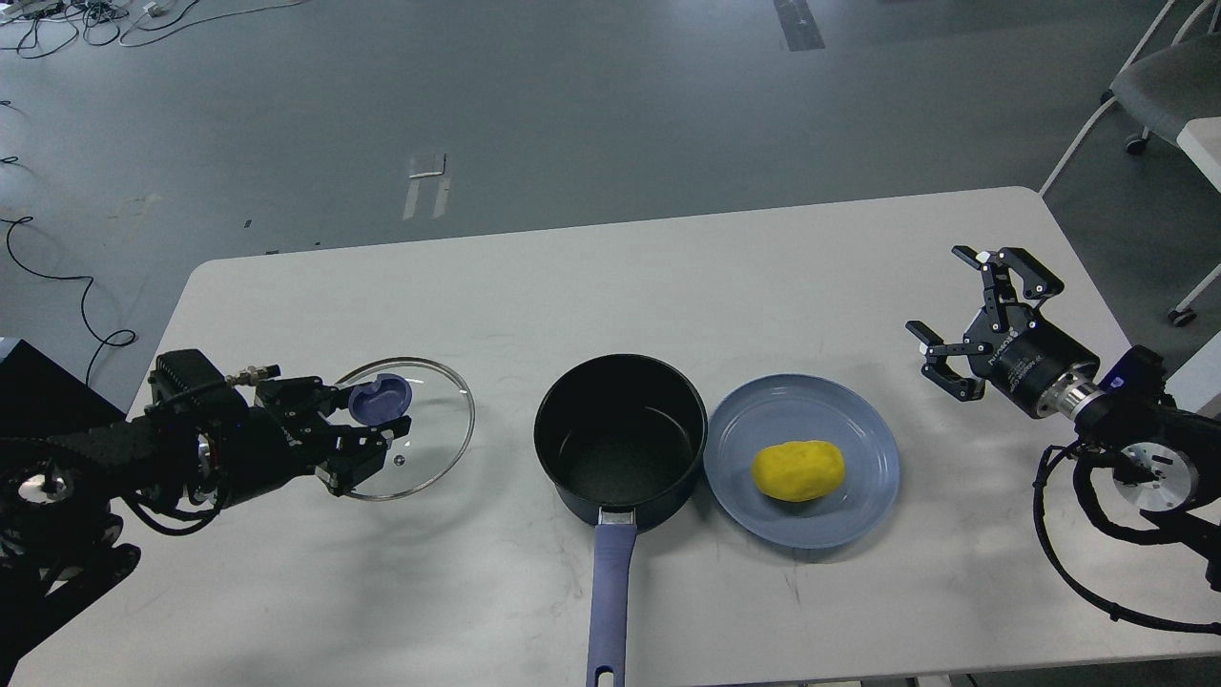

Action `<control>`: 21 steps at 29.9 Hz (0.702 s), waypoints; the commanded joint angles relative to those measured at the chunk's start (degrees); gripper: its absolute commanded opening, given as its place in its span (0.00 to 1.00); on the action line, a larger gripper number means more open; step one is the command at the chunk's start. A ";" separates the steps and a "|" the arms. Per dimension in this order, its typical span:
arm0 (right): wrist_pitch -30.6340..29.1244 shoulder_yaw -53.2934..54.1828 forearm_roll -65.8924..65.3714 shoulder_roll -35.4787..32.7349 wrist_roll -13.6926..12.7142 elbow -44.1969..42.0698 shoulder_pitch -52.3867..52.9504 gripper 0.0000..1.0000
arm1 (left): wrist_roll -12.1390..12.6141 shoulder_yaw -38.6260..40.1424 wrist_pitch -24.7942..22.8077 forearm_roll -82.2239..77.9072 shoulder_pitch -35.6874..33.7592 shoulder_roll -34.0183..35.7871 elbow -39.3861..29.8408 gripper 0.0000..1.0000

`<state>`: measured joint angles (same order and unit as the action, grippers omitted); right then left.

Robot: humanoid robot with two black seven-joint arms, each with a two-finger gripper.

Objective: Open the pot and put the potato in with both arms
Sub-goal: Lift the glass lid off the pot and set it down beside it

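Saucepan (620,444) first: it sits uncovered near the front middle of the white table (668,258), its black inside bare, and its long blue-purple handle (610,601) runs straight toward the near edge. Just to its right lies a flat blue plate (863,515), whose rim looks to touch or nearly touch the pan wall. On that plate, a little right of centre, rests the yellow potato (798,470), lumpy and oval, with nothing gripping it.

To the left of the pan, apart from it, is the round glass lid (429,448) with its blue knob (380,399) up. My left gripper (367,425) reaches in from the left over the lid's near-left part, its black fingers spread on either side of the knob; whether they actually press on the knob cannot be told from this angle.

Farther right, beyond the plate and well clear of it, my right gripper (983,315) hangs above the table's right side with its fingers splayed wide and nothing between them.

Past the far edge, grey floor shows, with loose cables (57,277) at left and an office chair (1164,91) at the upper right.
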<state>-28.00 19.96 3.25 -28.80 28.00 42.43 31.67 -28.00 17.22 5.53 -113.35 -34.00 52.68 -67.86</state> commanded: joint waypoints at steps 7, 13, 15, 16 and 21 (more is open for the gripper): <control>0.00 -0.01 0.00 -0.02 0.00 0.11 -0.29 1.00 | 0.00 -0.25 3.08 3.13 4.28 -0.47 5.80 0.51; 0.00 -0.01 0.00 0.06 0.00 0.11 -0.29 1.00 | 0.00 -0.26 5.19 3.31 5.87 -2.48 8.01 0.56; 0.00 -0.10 0.00 0.06 0.00 0.11 -0.29 1.00 | 0.00 -0.26 5.81 3.31 6.31 -3.11 8.89 0.58; 0.00 -0.01 0.00 -0.02 0.00 0.11 -0.29 1.00 | 0.00 -0.26 5.99 3.31 6.48 -3.20 9.24 0.58; 0.00 -0.01 0.00 -0.02 0.00 0.11 -0.12 1.00 | 0.00 -0.26 6.25 3.31 6.75 -4.16 10.38 0.69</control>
<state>-28.00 19.93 3.25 -28.77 28.00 42.54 31.39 -28.00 16.96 11.74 -110.02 -27.33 49.11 -58.09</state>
